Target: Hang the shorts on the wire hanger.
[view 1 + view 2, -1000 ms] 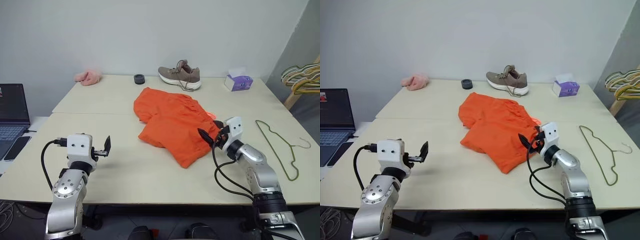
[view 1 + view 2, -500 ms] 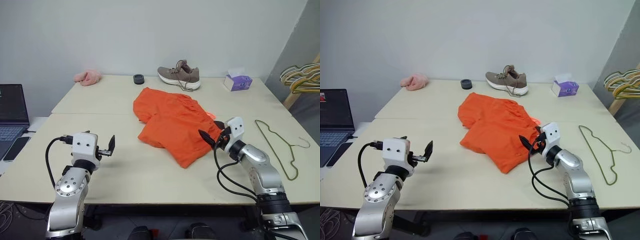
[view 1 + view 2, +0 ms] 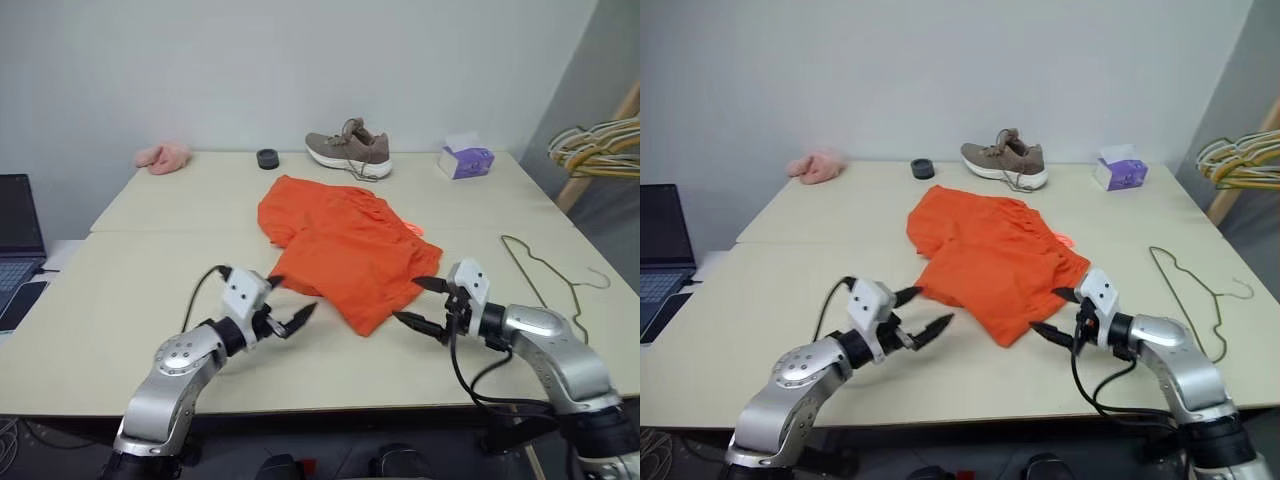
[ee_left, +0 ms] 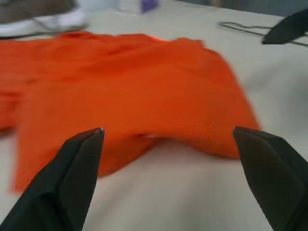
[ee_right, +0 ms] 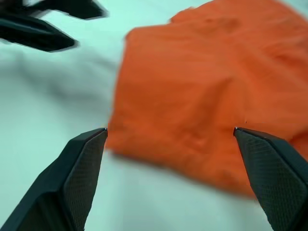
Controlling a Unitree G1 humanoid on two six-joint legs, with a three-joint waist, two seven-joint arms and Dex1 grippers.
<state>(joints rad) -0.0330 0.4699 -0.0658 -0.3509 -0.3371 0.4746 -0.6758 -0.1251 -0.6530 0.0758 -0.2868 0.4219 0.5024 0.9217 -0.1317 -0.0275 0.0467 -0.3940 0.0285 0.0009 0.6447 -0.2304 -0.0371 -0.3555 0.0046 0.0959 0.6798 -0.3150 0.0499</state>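
The shorts (image 3: 342, 242) lie crumpled in the middle of a pale table (image 3: 130, 285), their near folded corner pointing toward the table's front edge, as both arms close in from either side. The left gripper (image 3: 290, 304) hovers just left of that near corner with its two black fingers spread wide and nothing between them; the right gripper (image 3: 420, 303) faces it from the other side of the corner, its fingers just as wide and equally empty. The wire hanger (image 3: 548, 283) rests flat on the tabletop to the right, well apart from the shorts. Along the far edge sit a shoe (image 3: 348, 154), a purple tissue box (image 3: 465, 160), a small dark ring (image 3: 266, 158) and a pink cloth (image 3: 163, 156).
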